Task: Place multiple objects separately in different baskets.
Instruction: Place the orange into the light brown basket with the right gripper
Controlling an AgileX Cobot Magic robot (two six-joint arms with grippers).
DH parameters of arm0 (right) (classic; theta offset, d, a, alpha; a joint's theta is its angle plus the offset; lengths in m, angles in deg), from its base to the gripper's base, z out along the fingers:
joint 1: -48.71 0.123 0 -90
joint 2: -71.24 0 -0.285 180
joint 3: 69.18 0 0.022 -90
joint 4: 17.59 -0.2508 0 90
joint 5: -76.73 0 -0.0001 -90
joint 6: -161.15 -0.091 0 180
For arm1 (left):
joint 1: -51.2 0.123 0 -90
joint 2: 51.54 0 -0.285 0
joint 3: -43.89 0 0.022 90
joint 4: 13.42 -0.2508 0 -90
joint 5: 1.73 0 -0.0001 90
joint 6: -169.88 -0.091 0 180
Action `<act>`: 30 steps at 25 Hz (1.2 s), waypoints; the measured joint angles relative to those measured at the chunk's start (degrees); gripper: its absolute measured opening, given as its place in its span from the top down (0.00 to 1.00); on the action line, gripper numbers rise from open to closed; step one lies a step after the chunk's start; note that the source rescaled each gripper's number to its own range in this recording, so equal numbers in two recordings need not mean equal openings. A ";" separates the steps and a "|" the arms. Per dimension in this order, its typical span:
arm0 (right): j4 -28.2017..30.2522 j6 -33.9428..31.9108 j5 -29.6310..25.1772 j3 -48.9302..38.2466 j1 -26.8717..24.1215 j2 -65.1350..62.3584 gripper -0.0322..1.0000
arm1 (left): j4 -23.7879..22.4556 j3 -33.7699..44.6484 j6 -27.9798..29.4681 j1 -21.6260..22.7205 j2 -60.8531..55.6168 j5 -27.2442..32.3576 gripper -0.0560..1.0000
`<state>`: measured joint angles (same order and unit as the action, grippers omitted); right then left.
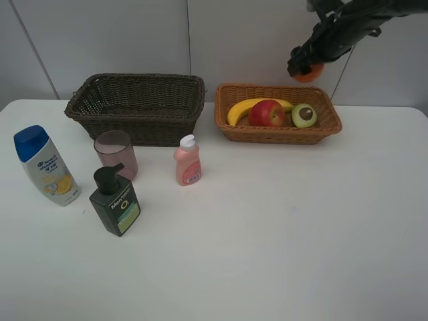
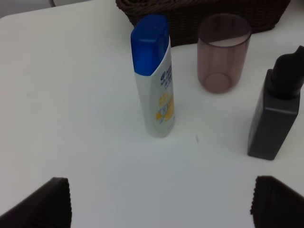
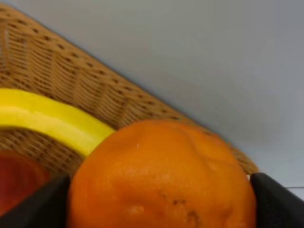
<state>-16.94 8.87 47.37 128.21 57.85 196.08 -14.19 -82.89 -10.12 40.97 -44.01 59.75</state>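
My right gripper (image 1: 306, 67) hangs above the back of the light wicker basket (image 1: 234, 127), shut on the orange (image 1: 309, 75); the orange (image 3: 161, 175) fills the right wrist view. In that basket lie the banana (image 1: 242, 107), the red apple (image 1: 267, 114) and the avocado half (image 1: 304, 115). The dark basket (image 1: 137, 107) sits at the back left. In front of it stand the shampoo bottle (image 1: 45, 167), pink cup (image 1: 117, 155), dark pump bottle (image 1: 115, 200) and small pink bottle (image 1: 188, 160). My left gripper (image 2: 159, 202) is open, near the shampoo bottle (image 2: 154, 76).
The table (image 1: 281, 227) is white, with a grey wall behind it. The three bottles and cup cluster on the left half, close together.
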 joint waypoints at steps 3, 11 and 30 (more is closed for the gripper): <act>-0.04 -0.05 0.50 0.00 0.00 1.76 0.34 | 0.00 0.00 0.00 0.00 0.00 0.00 0.00; -0.64 -0.05 0.55 0.00 0.00 3.21 0.34 | 0.00 0.00 0.00 0.00 0.00 0.00 0.00; -1.42 -1.16 1.58 0.00 0.00 3.15 0.00 | 0.00 0.00 0.00 0.00 0.00 0.00 0.00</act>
<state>-18.36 7.72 48.95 128.21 57.85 199.23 -14.19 -82.89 -10.12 40.97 -44.01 59.75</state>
